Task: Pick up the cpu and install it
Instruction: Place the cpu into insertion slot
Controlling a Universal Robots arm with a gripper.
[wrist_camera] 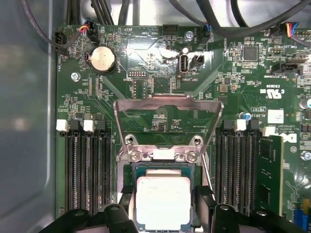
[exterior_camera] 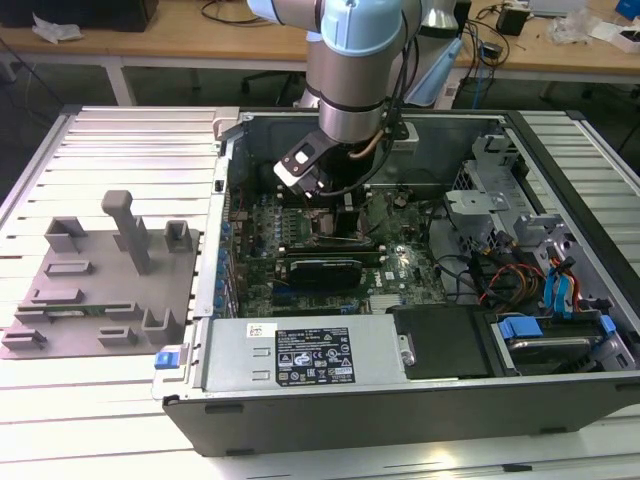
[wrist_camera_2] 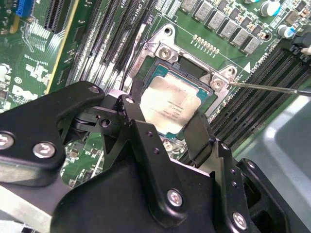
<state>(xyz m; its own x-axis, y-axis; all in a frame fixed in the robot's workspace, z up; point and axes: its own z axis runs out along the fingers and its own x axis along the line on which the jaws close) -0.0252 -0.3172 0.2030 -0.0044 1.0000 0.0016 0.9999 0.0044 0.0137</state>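
The cpu is a small square chip with a pale silver top. It sits level within the metal-framed socket of the green motherboard, and I cannot tell whether it is fully seated. My gripper reaches down into the open computer case. Its black fingers stand open on either side of the chip, so it is not gripping the cpu. The socket's load plate stands flipped open beyond the chip. A thin retention lever sticks out to one side.
Rows of black memory slots flank the socket, and one holds a memory stick. A coin battery lies further along the board. The case also holds a power supply, an expansion card and cabled drive bays. A grey fixture plate lies at the exterior view's left.
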